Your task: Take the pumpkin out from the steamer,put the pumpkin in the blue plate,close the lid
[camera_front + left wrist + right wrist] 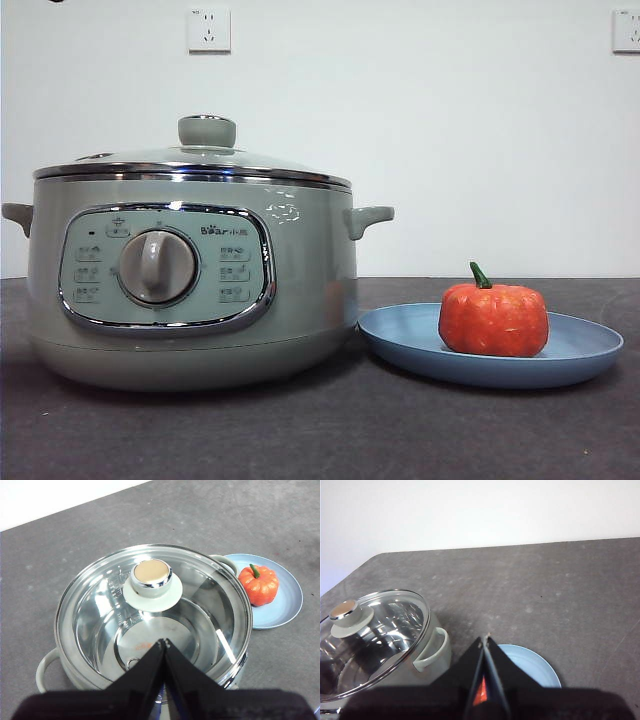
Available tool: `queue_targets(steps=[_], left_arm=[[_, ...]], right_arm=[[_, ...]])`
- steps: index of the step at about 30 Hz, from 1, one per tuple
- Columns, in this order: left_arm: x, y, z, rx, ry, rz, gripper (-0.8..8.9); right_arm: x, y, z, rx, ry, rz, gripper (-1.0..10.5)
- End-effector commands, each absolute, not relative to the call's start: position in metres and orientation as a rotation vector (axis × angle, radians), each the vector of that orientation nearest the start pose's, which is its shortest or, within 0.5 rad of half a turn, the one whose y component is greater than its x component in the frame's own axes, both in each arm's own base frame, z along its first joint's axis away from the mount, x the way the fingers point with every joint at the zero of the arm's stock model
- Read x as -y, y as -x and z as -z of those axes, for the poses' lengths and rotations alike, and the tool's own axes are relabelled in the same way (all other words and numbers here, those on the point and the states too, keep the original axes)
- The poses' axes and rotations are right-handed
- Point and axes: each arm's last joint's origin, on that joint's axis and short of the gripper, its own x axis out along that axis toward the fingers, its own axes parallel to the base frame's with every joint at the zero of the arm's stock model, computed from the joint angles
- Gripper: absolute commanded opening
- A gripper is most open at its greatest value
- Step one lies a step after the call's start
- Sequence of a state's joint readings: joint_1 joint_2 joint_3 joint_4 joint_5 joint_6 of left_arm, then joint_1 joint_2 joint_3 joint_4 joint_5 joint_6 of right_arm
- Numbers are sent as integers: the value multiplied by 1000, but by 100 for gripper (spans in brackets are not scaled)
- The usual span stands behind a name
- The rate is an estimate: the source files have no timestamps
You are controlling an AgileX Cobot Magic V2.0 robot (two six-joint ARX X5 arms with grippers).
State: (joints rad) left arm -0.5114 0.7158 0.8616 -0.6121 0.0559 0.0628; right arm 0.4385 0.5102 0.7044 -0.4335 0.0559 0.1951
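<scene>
Dark grey table (300, 440) under steamer (190, 290) and blue plate (580, 355).

pumpkin (479, 696) in plain view on the blue plate

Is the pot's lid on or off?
On. The lid sits flat on the pot; its chrome rim meets the pot's edge all round.

A bare test setup rather than a lived-in kitchen: a dark grey surface (320, 430) against a plain white wall (420, 120) with two power sockets (209, 29).
</scene>
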Motion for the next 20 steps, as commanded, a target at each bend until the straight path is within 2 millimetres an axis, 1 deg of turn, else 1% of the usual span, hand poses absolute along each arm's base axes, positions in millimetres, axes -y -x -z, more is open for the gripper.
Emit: queue_targets(steps=[1,3,6,10,14,17,20], left_arm=[[71,-121,-327,-452,-171,576,-3],[66,-116,-327,-456,-173,563,-3],[54,-100,-332,-414,-155,547,-3],[35,-75,-343,-278,-98,516,-3],[20,-57,-348,-154,-69,391,-3],[13,-53,-343,-106,-61,291,-3],[8,-55,-327,-102,-54,192,-3]], right_arm=[[-46,-103,-316,-267,-144,-353,-17],[-46,-103,-316,-267,-144,-353,-17],[-46,-103,-316,-267,-144,-354,-17],[-46,-103,-316,-267,-144,-353,-17],[-46,-103,-316,-267,-144,-353,-17],[-46,-103,-316,-267,-144,-354,-17],[-46,-103,-316,-267,-144,-353,-17]])
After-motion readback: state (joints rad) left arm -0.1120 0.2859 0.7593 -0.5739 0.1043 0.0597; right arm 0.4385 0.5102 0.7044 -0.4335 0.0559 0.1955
